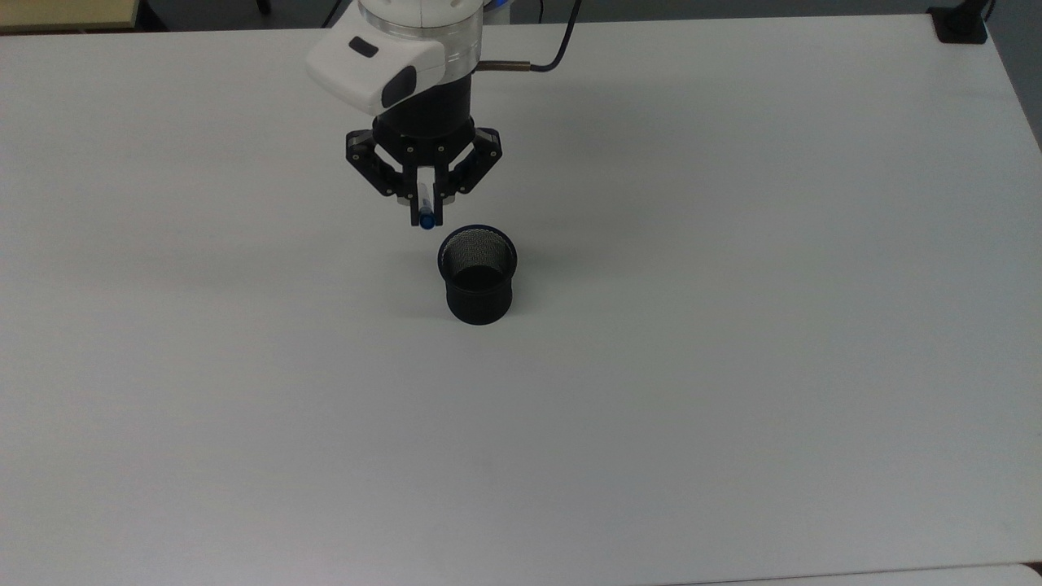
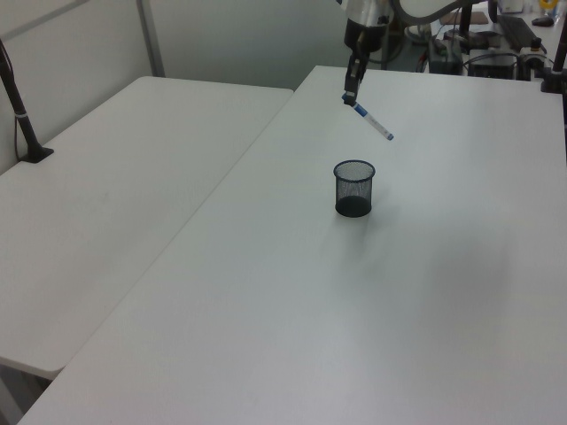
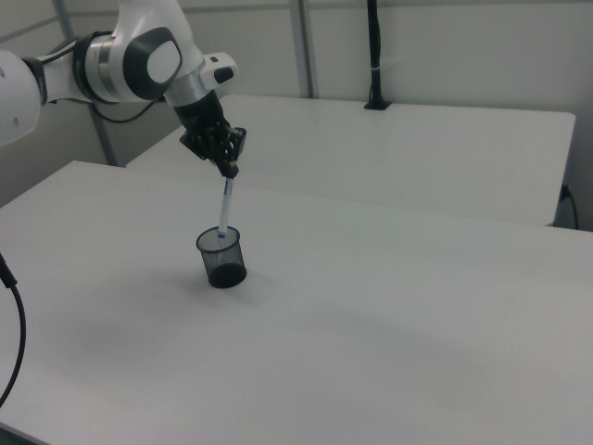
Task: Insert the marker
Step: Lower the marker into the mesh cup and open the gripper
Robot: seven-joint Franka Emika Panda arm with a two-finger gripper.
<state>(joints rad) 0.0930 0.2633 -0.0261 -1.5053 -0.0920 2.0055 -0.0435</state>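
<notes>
Claw (image 1: pixel 424 213) up, gripping marker (image 2: pixel 374 122) above cup (image 1: pixel 478 277).

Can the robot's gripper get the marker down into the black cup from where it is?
Probably yes. The gripper holds the marker in the air, above the black mesh cup and a little to one side. The cup's mouth is open, and nothing stands between them.

No text, label or number can be read.
</notes>
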